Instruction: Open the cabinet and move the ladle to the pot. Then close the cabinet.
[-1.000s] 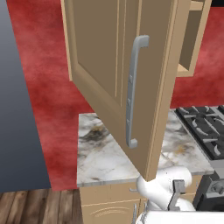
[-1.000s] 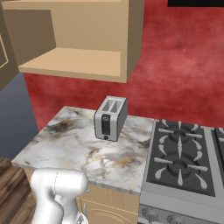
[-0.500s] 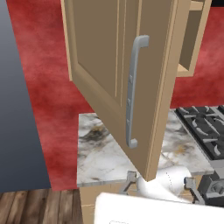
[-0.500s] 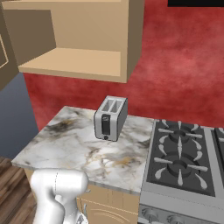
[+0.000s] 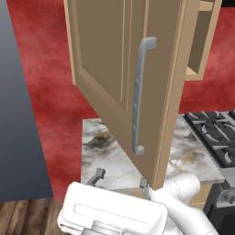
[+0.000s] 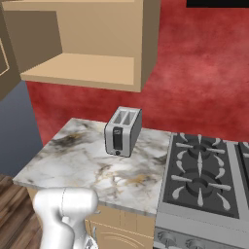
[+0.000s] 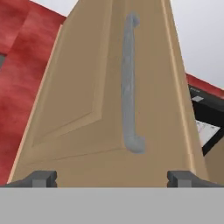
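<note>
I've got the hand (image 5: 120,179) low in front of the cabinet (image 5: 124,82) door, fingers spread wide with nothing between them; in the hand view the two dark tips sit far apart at the bottom, one under each side of the door. The door is swung out toward me, light tan wood with a recessed panel, and its long silver bar handle (image 5: 140,94) runs vertically near the free edge, curved at both ends. From the hand it fills the view, handle (image 7: 129,83) rising straight up the middle. Behind it the cabinet interior (image 6: 92,44) stands open over the marbled table (image 6: 82,160), a bare shelf as far as I can see. A silver toaster (image 6: 123,131) stands on the table, the stove (image 6: 202,170) just beside it. Compared with a second ago, the white arm has come up in the left base view, bringing the fingers just beneath the door's lower edge; the door itself hasn't shifted.
</note>
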You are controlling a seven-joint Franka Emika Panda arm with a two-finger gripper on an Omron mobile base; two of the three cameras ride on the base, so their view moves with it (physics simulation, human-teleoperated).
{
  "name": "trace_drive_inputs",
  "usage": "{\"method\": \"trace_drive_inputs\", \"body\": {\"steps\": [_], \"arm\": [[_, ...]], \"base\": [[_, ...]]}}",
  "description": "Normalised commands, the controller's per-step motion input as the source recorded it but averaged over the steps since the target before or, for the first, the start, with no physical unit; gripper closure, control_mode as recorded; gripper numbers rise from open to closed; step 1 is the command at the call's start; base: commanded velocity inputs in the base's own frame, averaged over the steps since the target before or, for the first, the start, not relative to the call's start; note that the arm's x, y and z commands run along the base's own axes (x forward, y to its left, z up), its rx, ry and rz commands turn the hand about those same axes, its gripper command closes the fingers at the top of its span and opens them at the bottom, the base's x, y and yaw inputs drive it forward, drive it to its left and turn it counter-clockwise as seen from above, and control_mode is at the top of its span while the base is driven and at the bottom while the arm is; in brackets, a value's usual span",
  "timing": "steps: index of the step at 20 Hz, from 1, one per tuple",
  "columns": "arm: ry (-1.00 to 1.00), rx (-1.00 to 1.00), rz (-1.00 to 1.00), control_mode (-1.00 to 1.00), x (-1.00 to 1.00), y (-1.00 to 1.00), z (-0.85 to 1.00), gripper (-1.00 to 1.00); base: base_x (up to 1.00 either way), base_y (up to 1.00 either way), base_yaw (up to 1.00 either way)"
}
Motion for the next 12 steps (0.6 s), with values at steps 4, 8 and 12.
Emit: {"method": "trace_drive_inputs", "body": {"steps": [4,8,12], "arm": [[-0.22,-0.06,0.00,-1.00,1.00,0.00,-0.61,-1.00],[-0.21,-0.05,0.00,-1.00,1.00,0.00,-0.40,-1.00],[-0.22,-0.03,0.00,-1.00,1.00,0.00,-0.22,-1.00]], "base": [[0.00,0.00,0.00],[0.00,0.00,0.00],[0.00,0.00,0.00]]}}
